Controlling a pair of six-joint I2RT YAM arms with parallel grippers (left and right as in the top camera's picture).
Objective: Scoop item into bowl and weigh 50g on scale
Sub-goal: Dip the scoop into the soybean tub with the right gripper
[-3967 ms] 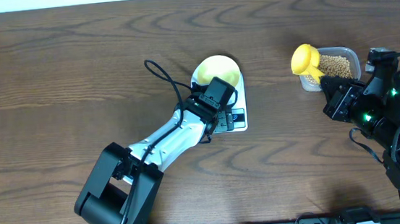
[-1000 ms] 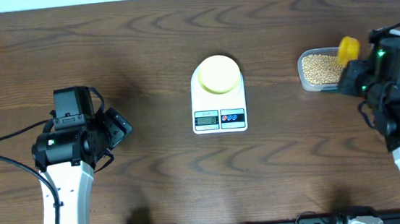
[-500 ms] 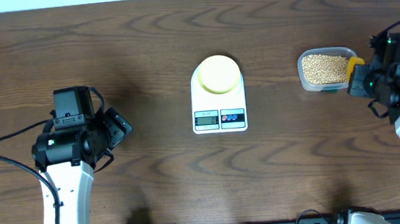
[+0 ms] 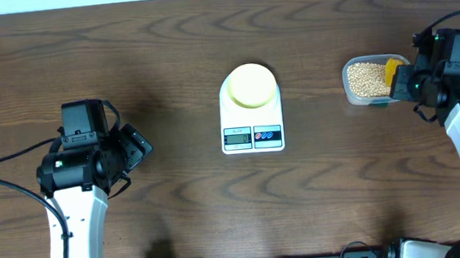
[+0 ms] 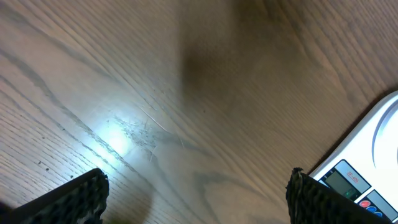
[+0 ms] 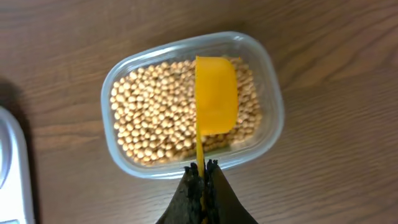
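Plainly, the beans (image 6: 155,118) are small, round and tan-beige, with a smooth matte look. They lie heaped several deep in a clear rounded-rectangular plastic container (image 6: 273,121) that they fill nearly wall to wall. That container sits on the dark wooden table (image 4: 123,55) near its right side, well apart from the scale (image 4: 252,135). The right gripper (image 6: 202,177) is pinched tight on the thin handle of a yellow-orange scoop (image 6: 216,93), whose cup lies over the right half of the pile; whether it touches the beans or carries any cannot be told. The white scale stands at the middle of the table, its grey display and three buttons along the front edge. The pale-yellow bowl (image 4: 251,85) sits on its platform, and nothing can be made out inside it from overhead. The left gripper (image 4: 135,146) hangs over bare wood well to the left of the scale, its jaws spread wide and holding nothing. In the left wrist view only the scale's front corner shows at the right edge.
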